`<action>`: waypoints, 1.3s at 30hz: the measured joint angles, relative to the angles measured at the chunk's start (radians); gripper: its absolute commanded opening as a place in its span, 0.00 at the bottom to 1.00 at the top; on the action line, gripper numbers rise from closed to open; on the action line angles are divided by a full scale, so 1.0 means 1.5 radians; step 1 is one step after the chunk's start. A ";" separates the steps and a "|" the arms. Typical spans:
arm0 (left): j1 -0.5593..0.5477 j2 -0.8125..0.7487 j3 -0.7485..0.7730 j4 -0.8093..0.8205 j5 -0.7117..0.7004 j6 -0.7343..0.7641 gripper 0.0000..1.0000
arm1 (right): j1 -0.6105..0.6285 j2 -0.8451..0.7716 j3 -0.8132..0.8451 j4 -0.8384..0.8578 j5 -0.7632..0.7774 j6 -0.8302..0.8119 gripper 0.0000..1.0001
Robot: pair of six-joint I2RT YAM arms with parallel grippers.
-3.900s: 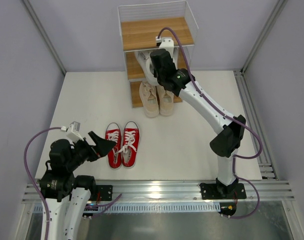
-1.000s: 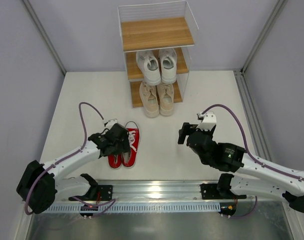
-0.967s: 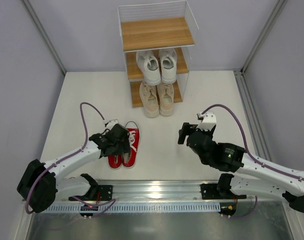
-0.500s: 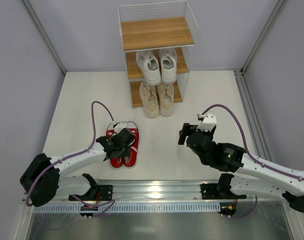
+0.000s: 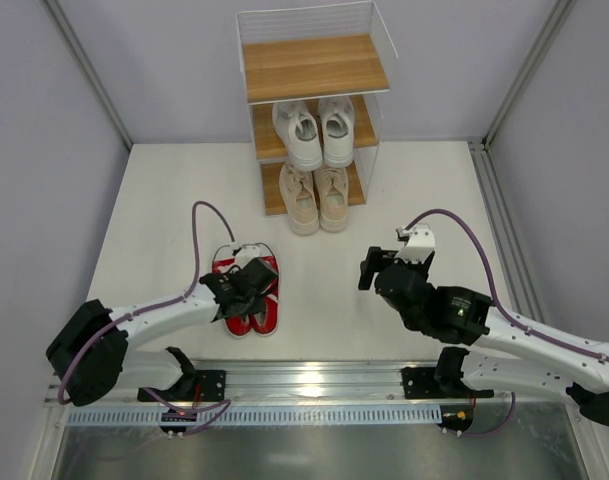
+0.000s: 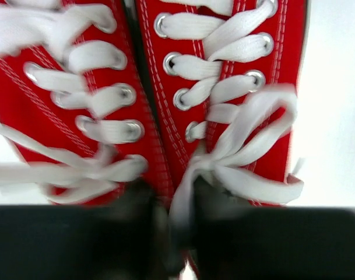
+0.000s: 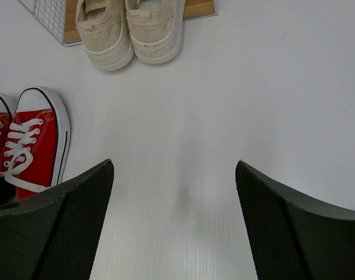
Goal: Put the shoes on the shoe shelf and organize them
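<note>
At 7 o'clock on the table point(image 5: 404, 180), with the left gripper point(image 6: 174, 233) low over the laces of the red sneakers point(image 6: 224, 87), jaws blurred, seemingly astride the two inner walls; cannot tell whether pinching. At 4 o'clock, with the right gripper point(image 7: 172, 166) above the table, jaws spread wide. At 12 o'clock on the shoe shelf point(image 5: 314, 65): white sneakers point(image 5: 314, 130) on the middle tier, beige sneakers point(image 5: 314, 195) on the bottom, heels jutting forward
</note>
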 measured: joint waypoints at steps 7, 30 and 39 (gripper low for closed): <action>-0.022 -0.031 -0.007 0.000 0.002 -0.002 0.00 | 0.000 -0.019 -0.001 -0.014 0.004 0.002 0.85; -0.216 0.009 0.336 -0.082 -0.070 0.017 0.00 | 0.000 -0.112 -0.016 -0.158 0.039 0.097 0.85; -0.235 0.208 0.273 -0.032 -0.084 -0.110 0.00 | 0.000 -0.152 -0.016 -0.213 0.049 0.122 0.85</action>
